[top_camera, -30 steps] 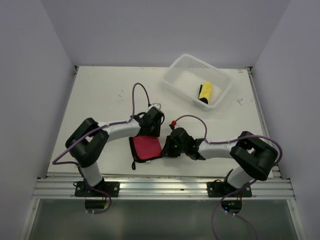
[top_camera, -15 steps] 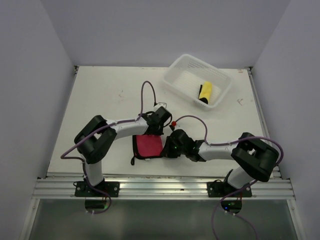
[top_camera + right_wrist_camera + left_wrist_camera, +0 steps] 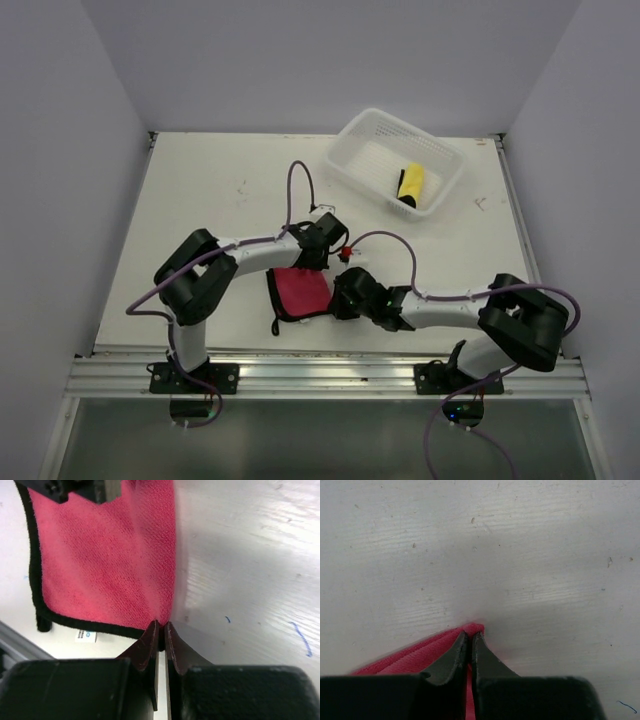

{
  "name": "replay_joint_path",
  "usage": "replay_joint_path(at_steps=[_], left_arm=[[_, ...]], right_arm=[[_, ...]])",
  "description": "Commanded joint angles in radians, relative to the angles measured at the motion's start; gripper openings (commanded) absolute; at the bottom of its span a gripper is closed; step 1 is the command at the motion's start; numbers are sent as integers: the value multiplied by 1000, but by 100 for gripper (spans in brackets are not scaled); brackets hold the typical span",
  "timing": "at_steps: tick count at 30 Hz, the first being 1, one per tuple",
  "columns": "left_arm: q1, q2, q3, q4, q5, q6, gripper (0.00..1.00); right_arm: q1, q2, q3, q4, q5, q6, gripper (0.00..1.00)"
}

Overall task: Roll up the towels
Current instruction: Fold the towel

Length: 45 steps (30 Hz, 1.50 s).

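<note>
Now left gripper [image 3: 470, 639] pinching far corner of red black-trimmed cloth towel [image 3: 298, 292], right gripper [image 3: 161, 627] pinching near corner of same edge; cloth lying leftward of both.

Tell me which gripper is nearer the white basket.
Left. The left gripper pinches the red towel's far corner, closer to the basket; the right gripper pinches the towel's near edge, farther back.

The left claw [image 3: 471, 636] has its two black fingers pressed tight together, nipping the folded corner of the red towel [image 3: 415, 657], which spreads back to the claw's left. Ahead of the tips lies scuffed white table [image 3: 520, 540].
</note>
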Motion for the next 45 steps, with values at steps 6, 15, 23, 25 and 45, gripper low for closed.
replay_joint_path(at_steps=[6, 15, 23, 25, 45], left_arm=[[46, -62, -37, 91, 45, -45, 0], [108, -148, -122, 252, 136, -50, 0], [152, -199, -200, 370, 194, -74, 0], [166, -217, -222, 405, 216, -86, 0], [229, -289, -444, 726, 328, -139, 0]], right_arm=[[108, -69, 46, -205, 241, -126, 0], [234, -28, 130, -305, 413, -207, 0], [313, 24, 204, -419, 525, -226, 0], [335, 53, 235, -461, 559, -229, 0], [507, 384, 566, -817, 762, -332, 0]])
